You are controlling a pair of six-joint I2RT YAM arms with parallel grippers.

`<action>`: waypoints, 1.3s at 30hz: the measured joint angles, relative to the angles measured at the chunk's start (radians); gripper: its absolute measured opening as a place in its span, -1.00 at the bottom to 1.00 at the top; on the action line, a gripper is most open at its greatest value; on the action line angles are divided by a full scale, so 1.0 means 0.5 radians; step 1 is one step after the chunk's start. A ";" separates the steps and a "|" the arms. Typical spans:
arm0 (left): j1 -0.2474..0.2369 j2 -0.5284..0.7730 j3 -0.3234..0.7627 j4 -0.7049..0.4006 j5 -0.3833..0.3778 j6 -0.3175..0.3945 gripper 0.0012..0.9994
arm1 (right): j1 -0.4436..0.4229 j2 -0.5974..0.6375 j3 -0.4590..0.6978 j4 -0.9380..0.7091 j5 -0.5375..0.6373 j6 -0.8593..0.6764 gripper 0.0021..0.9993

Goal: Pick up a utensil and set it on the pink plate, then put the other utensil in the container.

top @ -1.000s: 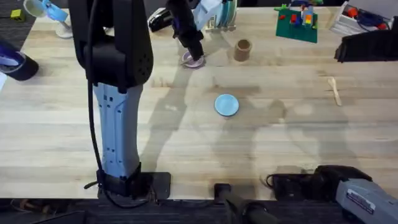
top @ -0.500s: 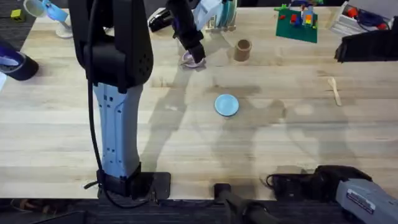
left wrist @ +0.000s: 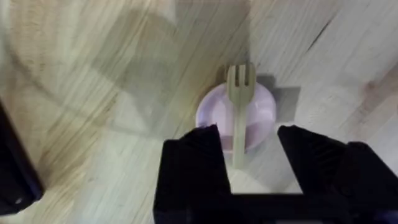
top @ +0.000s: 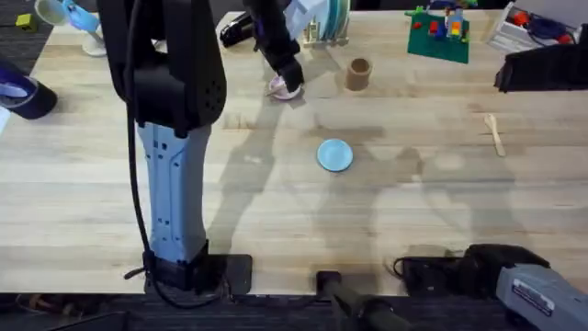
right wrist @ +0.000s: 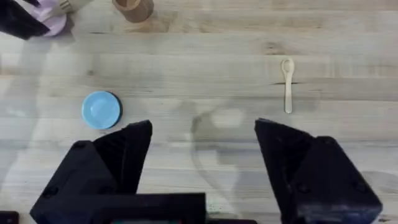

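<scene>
The wooden fork (left wrist: 239, 87) lies across the small pink plate (left wrist: 211, 115), tines pointing away from me and its handle running back between my fingers. My left gripper (left wrist: 247, 142) hovers just above it, open, with neither finger touching the handle. In the overhead view that gripper (top: 288, 75) is over the pink plate (top: 280, 89) at the far middle. The tan container (top: 358, 74) stands upright just right of the plate. The round-ended wooden utensil (top: 495, 134) lies alone on the table at the right. My right gripper (right wrist: 202, 134) hangs open high above the table.
A light-blue plate (top: 334, 154) sits mid-table. Along the far edge are a rack of items (top: 323, 23), a colourful block toy (top: 439, 29) and a clear bin (top: 533, 28). My right gripper is at the right edge, a dark cup (top: 23, 97) at the left.
My left gripper has opened wider over the pink plate. The fork stays on the plate. The right arm has not moved.
</scene>
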 joint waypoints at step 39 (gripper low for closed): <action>0.146 -0.005 0.640 -0.767 0.063 -0.351 0.99 | 0.000 0.000 0.000 -0.002 0.000 0.000 0.99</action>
